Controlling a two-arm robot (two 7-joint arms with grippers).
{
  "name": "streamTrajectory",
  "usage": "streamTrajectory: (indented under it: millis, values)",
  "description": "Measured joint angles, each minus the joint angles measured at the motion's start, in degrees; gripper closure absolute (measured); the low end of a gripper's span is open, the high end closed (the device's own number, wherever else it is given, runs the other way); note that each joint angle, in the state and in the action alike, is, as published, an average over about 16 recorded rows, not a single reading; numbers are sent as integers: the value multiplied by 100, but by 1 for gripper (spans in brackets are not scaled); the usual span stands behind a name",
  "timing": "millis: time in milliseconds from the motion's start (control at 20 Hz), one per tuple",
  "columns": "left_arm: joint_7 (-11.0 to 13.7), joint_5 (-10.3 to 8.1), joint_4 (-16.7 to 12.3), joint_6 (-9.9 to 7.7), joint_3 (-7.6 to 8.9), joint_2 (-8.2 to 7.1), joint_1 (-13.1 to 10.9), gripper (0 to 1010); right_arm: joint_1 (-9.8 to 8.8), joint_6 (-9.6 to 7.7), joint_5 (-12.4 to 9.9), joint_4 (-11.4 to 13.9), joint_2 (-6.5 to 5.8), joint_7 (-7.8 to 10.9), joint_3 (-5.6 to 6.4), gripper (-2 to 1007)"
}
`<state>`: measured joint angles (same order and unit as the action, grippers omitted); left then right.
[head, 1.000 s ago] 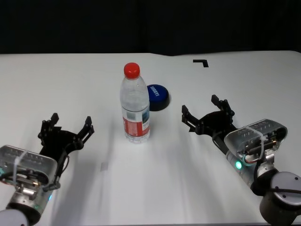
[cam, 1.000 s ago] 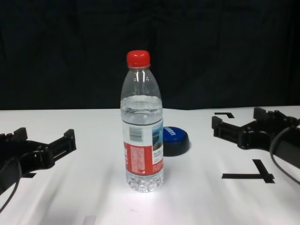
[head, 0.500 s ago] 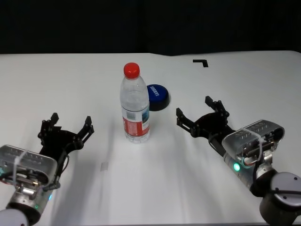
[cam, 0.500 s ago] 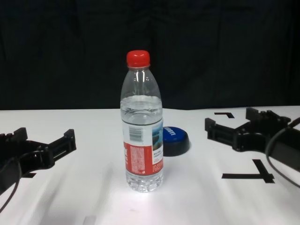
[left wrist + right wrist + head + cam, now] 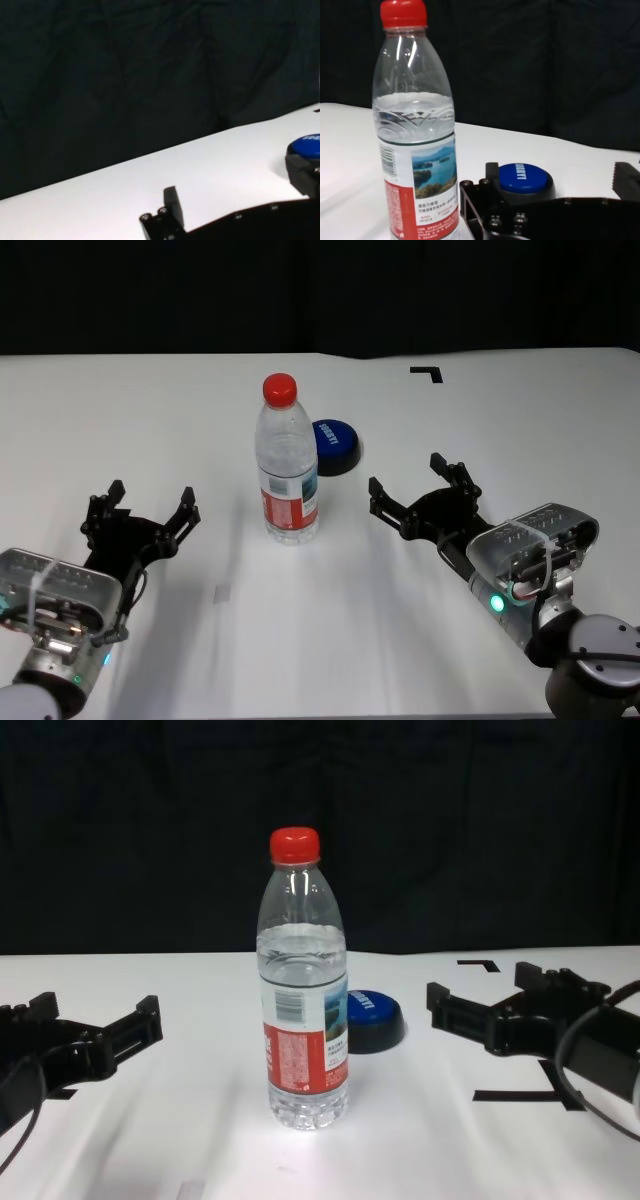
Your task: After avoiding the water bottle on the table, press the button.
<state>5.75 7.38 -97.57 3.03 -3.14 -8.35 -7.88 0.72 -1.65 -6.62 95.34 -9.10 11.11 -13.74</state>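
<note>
On the white table [image 5: 150, 420], the bottle [image 5: 287, 465] stands upright at centre with the button [image 5: 335, 445] just behind it at 1 o'clock. The right claw [image 5: 418, 497], spread and empty, has slid leftward toward the button, keeping clear of the bottle (judged an approach). The left claw [image 5: 140, 512] sits parked at 8 o'clock, spread. The right wrist view best shows the button's lettering [image 5: 524, 172].

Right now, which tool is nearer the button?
Right. The right tool sits open just right of the button; the left tool rests far left, beyond the water bottle.
</note>
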Motion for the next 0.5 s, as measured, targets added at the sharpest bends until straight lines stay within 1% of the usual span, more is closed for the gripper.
streamTrajectory:
  millis: [500]
  values:
    - [0, 0, 0, 0, 0, 0, 0, 7, -28, 39, 43, 21, -7, -62, -14, 3]
